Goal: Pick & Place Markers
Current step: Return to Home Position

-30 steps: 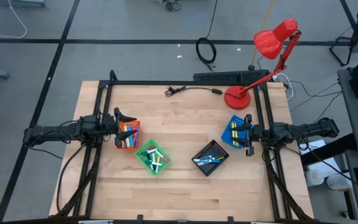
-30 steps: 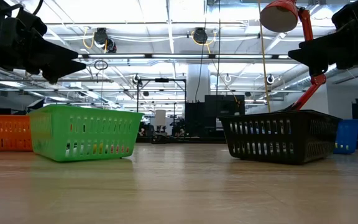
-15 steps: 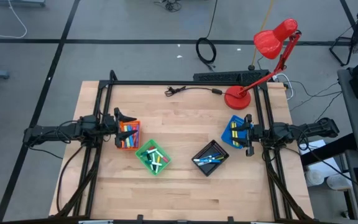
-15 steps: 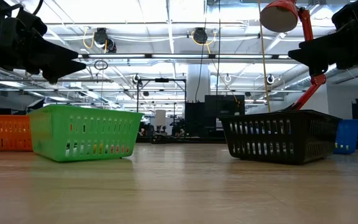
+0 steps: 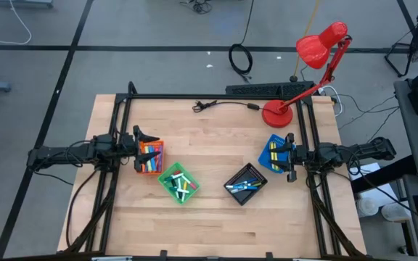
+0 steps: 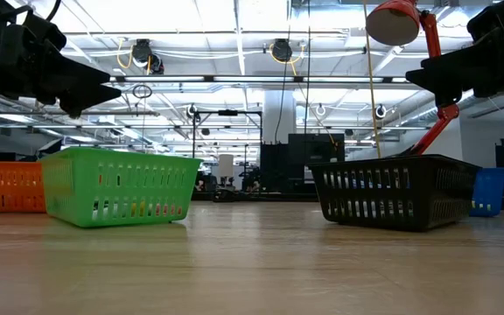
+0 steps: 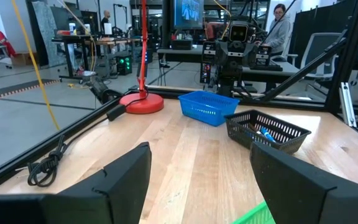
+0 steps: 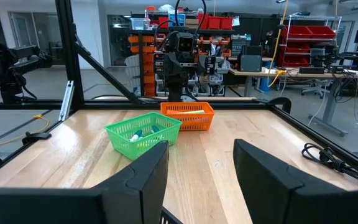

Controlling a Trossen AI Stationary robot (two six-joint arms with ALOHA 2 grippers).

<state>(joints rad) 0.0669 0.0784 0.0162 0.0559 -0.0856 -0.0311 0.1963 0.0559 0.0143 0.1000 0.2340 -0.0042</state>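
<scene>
Judging from above, we think the sorting is all but finished: we see no markers point(image 5: 149, 158) loose on the table point(image 5: 209, 225), and every one we can find lies in a basket. Mixed bright ones fill the orange basket point(image 6: 7, 185), green, red and white ones the green basket point(image 6: 116, 185), blue ones the black basket point(image 6: 392, 192), and yellow ones the blue basket point(image 6: 488, 191).

Our left gripper point(image 5: 141, 148) hangs at the table's left edge, over the near side of the orange basket. Its fingers are spread and nothing is between them. Our right gripper point(image 5: 289, 156) hangs at the right edge, over the blue basket. Its fingers are partly open and carry nothing. In the low view both sit well above the basket rims, touching nothing.

What is left, as we read it, is only to settle both arms into their rest pose. No pick or drop seems outstanding.
</scene>
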